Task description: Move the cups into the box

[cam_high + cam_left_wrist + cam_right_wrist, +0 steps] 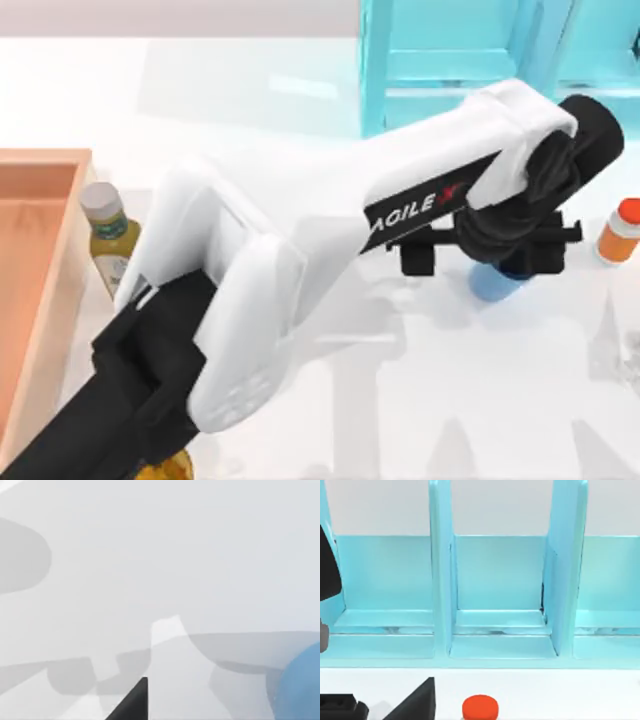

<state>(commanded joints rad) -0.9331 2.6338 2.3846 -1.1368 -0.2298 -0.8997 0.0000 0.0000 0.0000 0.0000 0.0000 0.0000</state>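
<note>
Top view. Left arm (300,260): reaches from 7 o'clock across the table (420,400) toward 2 o'clock. Left gripper (500,255): hangs right over the blue cup (492,284) and covers its top. Spread or pressed together: cannot tell. Cup at 3 o'clock of centre, on the table, well apart from the box (68,290). Box at 9 o'clock, against the left edge, floor bare where visible. Capped bottle (108,235) just beside the box wall, at its 3 o'clock. Amber vessel (172,466) at 7 o'clock, mostly under the arm. Orange bottle (620,232) at 3 o'clock of the cup, near the right edge. Shelf (450,60) at 1 o'clock, behind the gripper.

Left wrist view. Looks down on pale table (160,555) crossed by grey shadows. Blue cup (302,685) cut by the frame edge, off to one side of a black wedge of the gripper.

Right wrist view. Faces the shelf (495,580), upright dividers and open bays. Orange bottle cap (480,707) on the table before the middle bay. Black wedge of the right gripper (417,700) just beside the cap; grip state: cannot tell.
</note>
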